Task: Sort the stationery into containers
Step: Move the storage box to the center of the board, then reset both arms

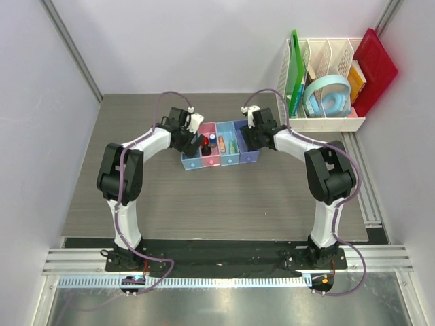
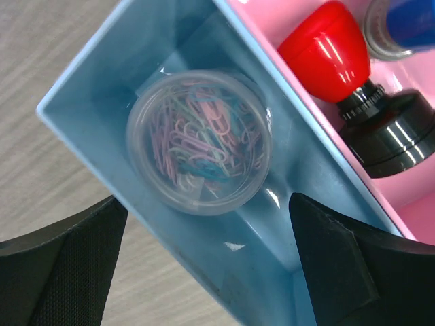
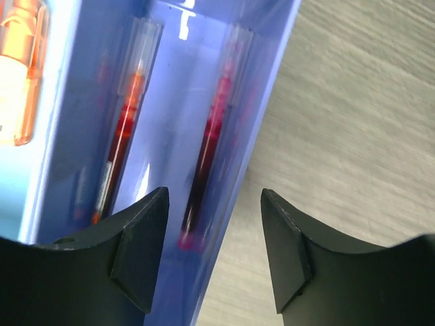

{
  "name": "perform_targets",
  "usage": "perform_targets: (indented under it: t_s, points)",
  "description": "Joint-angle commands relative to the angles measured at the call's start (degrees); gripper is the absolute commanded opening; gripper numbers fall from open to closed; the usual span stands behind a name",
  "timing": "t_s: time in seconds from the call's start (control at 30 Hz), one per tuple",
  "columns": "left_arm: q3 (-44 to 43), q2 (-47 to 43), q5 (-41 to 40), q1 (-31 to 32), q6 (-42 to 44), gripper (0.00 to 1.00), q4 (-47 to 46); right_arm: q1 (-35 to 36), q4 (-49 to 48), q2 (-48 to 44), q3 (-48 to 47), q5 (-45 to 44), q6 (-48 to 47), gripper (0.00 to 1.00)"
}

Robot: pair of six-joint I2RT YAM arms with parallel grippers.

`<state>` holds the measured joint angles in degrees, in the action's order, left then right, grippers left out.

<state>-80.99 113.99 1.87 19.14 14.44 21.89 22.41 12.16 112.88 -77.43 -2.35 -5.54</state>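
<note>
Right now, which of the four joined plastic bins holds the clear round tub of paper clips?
The light-blue bin at the row's left end, beside the pink bin; the clear tub sits only there.

Both arms reach forward and inward, left end effector (image 1: 196, 142) spread wide and right end effector (image 1: 253, 139) part open.

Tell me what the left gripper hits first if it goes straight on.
Probably the clear tub of paper clips in the light-blue end bin, between the left gripper's open fingers; the rim might touch first, depth unclear.
</note>
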Motion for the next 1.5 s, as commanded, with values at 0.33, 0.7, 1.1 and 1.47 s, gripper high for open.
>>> perform_targets:
  t_s: [0.33,0.7,1.1,1.47]
  points:
    - [6.2,-7.6,0.1,3.4,0.9,1.0,2.4,6.1,-1.8,-13.6,14.7,-3.5,0.4,0.62]
    - [7.2,-9.1,1.6,3.8,0.8,1.0,3.4,6.9,-1.6,-18.0,19.3,-5.6,-1.0,0.62]
    - [5.6,-23.2,5.0,4.1,-2.1,1.0,8.1,6.9,3.9,-22.7,12.0,-8.3,-4.6,0.96]
    - [12.3,-40.4,12.5,-2.1,-6.1,1.0,9.8,5.6,14.9,-38.2,10.9,-1.9,-7.8,1.0]
